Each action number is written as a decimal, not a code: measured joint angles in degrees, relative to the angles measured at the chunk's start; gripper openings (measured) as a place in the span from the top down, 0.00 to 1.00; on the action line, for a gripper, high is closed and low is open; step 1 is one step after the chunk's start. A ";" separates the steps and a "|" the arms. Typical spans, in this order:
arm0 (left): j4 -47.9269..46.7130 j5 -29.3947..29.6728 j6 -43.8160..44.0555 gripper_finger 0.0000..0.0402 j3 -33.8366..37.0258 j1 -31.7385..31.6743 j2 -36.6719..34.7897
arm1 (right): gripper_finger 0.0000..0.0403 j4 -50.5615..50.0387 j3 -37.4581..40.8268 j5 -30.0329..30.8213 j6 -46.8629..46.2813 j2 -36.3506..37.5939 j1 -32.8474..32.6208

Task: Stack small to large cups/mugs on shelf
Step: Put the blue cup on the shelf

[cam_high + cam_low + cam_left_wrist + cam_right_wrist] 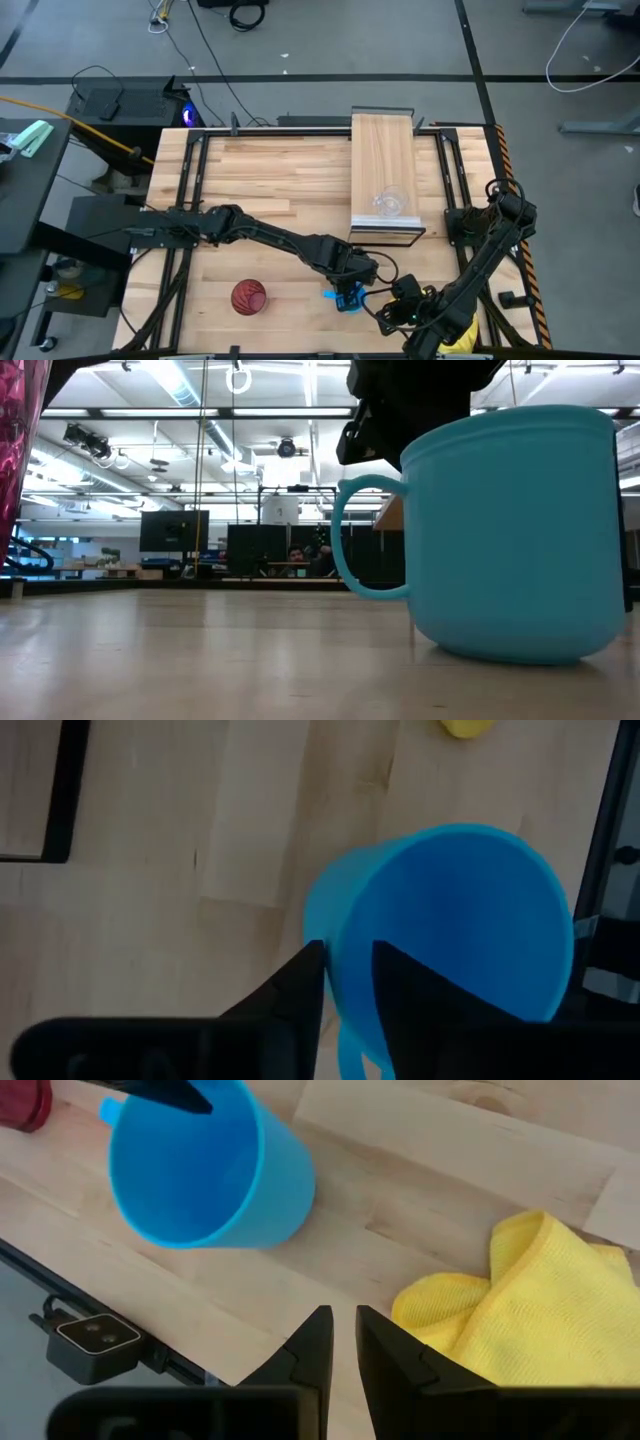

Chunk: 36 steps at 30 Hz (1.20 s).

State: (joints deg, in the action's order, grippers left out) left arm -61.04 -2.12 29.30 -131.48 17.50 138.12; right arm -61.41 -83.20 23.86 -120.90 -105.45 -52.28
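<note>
The bright blue mug [347, 299] stands on its base on the tabletop near the front edge; it fills the low view [520, 530], its handle [345, 540] toward the left. My left gripper [350, 288] is over it, opening around its rim. The dark red tumbler [248, 297] stands on the tabletop to the mug's left. The small clear plastic cup [388, 203] stands on the shelf [382, 150], near its front end. My right gripper [345, 1330] is slightly open and empty, to the right of the mug and beside the yellow cloth [520, 1310]. My left gripper is letting go of the blue mug's rim [345, 935], close to the handle [352, 1060]. One finger [400, 980] is inside the mug and the other [300, 985] outside, with the wall between them. The fingers come from above, pointing down. The mug stands upright on the tabletop.
The yellow cloth [462, 335] lies at the front right corner under my right arm. The table's front edge with its dark frame [100, 1340] runs close by the mug. Bare tabletop [270, 180] lies left of the shelf.
</note>
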 joint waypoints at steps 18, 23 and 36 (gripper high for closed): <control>-12.90 -2.81 -3.24 0.69 -3.48 -0.19 -4.09 | 0.87 5.34 0.00 0.40 -0.95 1.09 0.66; -22.64 1.88 -5.96 0.70 -3.52 -0.27 -6.57 | 0.87 7.88 0.00 0.97 3.92 3.14 1.61; -29.06 12.02 -10.33 0.72 -2.61 -3.56 -9.74 | 0.87 9.05 0.00 4.03 10.12 6.38 2.71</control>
State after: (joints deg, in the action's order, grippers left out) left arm -90.09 9.90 18.97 -134.09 13.94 128.39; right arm -52.36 -83.20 27.88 -110.78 -99.07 -49.56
